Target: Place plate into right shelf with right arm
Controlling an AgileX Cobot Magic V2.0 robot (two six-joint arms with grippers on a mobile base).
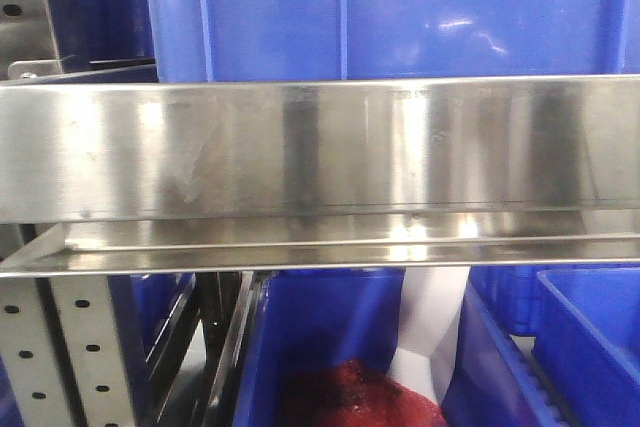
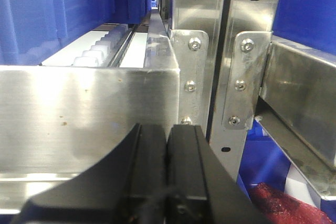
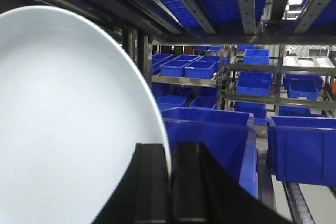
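In the right wrist view my right gripper [image 3: 170, 150] is shut on the rim of the plain white plate [image 3: 68, 124], which stands on edge and fills the left half of the view, raised above blue bins [image 3: 210, 132]. The steel right shelf fills the front view as a wide shiny edge [image 1: 320, 147] with a big blue bin [image 1: 400, 7] on it. My left gripper [image 2: 168, 132] is shut and empty, close in front of a steel shelf edge [image 2: 84, 108] beside perforated uprights [image 2: 191, 61].
More blue bins [image 3: 302, 148] stand on racks beyond the plate, with dark rails [image 3: 210, 3] overhead. Below the shelf edge in the front view are blue bins [image 1: 590, 337], one holding something red [image 1: 350, 397], and a perforated upright [image 1: 70, 357].
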